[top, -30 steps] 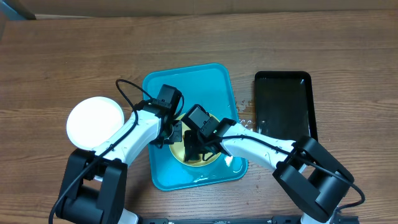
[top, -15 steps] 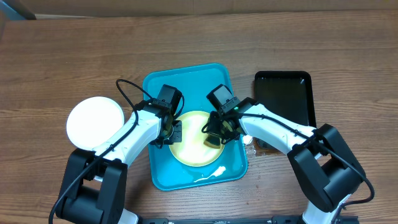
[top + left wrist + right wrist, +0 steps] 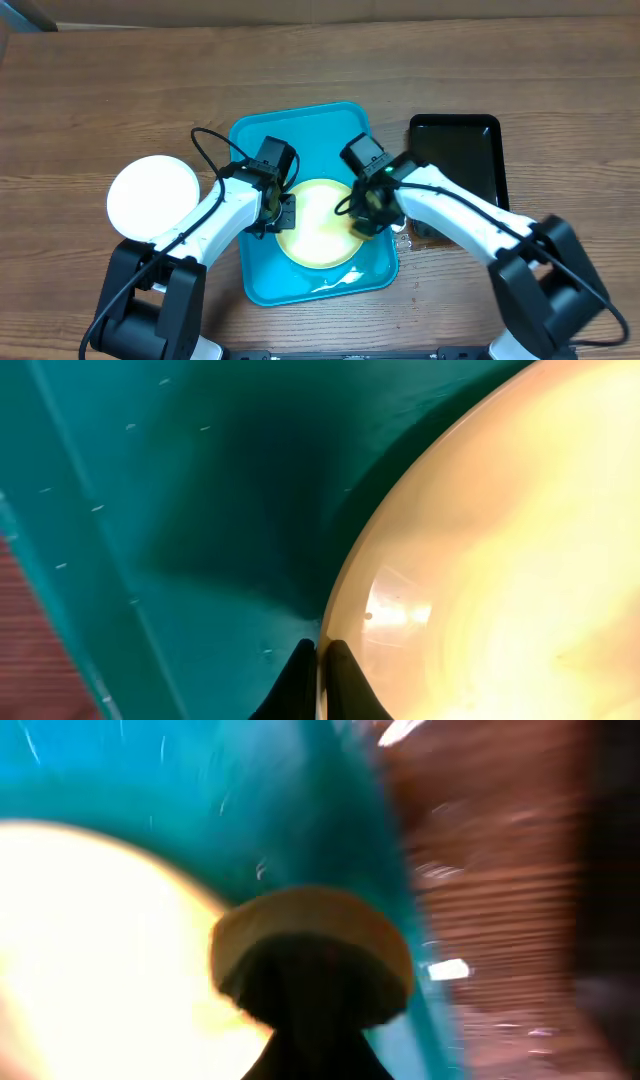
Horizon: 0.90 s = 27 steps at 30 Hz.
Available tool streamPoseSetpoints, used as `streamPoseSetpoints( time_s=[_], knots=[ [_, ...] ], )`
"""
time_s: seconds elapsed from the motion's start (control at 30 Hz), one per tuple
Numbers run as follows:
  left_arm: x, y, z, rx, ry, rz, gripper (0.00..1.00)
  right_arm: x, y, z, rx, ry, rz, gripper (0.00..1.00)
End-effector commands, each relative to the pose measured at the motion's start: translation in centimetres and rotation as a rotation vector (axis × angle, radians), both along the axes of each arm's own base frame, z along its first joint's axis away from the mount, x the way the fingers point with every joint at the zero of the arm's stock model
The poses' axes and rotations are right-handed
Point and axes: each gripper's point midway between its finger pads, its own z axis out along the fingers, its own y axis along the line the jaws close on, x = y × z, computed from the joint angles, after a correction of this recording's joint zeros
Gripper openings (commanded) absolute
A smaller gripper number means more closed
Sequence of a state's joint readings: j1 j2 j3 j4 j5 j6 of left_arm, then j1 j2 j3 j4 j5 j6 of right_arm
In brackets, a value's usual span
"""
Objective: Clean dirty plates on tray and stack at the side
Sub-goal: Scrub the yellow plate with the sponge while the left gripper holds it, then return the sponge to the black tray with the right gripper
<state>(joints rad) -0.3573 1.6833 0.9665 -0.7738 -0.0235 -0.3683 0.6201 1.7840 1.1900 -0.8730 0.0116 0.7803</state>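
Observation:
A pale lime-green plate (image 3: 318,235) lies in the turquoise tray (image 3: 300,135). My left gripper (image 3: 283,213) is shut on the plate's left rim; in the left wrist view the two black fingertips (image 3: 320,665) pinch the rim of the plate (image 3: 500,560) above the tray floor (image 3: 200,480). My right gripper (image 3: 368,218) is over the plate's right edge, shut on a tan sponge (image 3: 310,925). That view is blurred, with the plate (image 3: 100,940) to the left of the sponge. A white plate (image 3: 153,195) sits on the table left of the tray.
A black rectangular tray (image 3: 455,165) lies right of the turquoise one. Wet drops (image 3: 395,185) glisten on the wood between them. A white streak (image 3: 340,280) lies along the turquoise tray's front. Both arms reach in over the turquoise tray's left and right edges.
My right gripper has swept with the sponge from the plate's middle to its right edge. The left gripper has kept its hold on the rim without moving.

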Motion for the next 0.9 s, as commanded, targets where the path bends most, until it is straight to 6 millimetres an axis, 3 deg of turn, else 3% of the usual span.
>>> streamPoseSetpoints(
  time_s=[0.0, 0.1, 0.23, 0.4, 0.47, 0.53, 0.63, 0.87],
  knots=[
    [0.0, 1.6, -0.3, 0.068, -0.003, 0.030, 0.04, 2.4, -2.6, 3.8, -0.017, -0.139, -0.035, 0.04],
    [0.0, 1.6, -0.3, 0.068, -0.003, 0.029, 0.04, 3.0, -4.3, 6.3, 0.007, -0.190, -0.072, 0.04],
    [-0.1, 1.6, -0.3, 0.068, -0.002, 0.028, 0.04, 3.8, -8.1, 8.7, 0.004, -0.237, -0.125, 0.04],
    [-0.1, 1.5, -0.3, 0.067, -0.002, 0.028, 0.04, 4.4, -13.0, 8.2, -0.033, -0.208, -0.219, 0.04],
    [-0.1, 1.5, -0.3, 0.065, -0.001, 0.028, 0.04, 4.3, -13.6, 7.6, -0.018, -0.186, -0.240, 0.04],
    [-0.1, 1.5, -0.3, 0.064, -0.002, 0.028, 0.04, 4.3, -11.9, 7.6, 0.066, -0.175, -0.137, 0.04],
    [-0.1, 1.5, -0.3, 0.064, -0.001, 0.028, 0.04, 3.6, -7.3, 8.3, 0.234, -0.172, 0.060, 0.04],
    [-0.1, 1.4, -0.3, 0.059, 0.001, 0.028, 0.04, 1.8, -1.7, 8.2, 0.277, -0.168, 0.134, 0.04]
  ],
)
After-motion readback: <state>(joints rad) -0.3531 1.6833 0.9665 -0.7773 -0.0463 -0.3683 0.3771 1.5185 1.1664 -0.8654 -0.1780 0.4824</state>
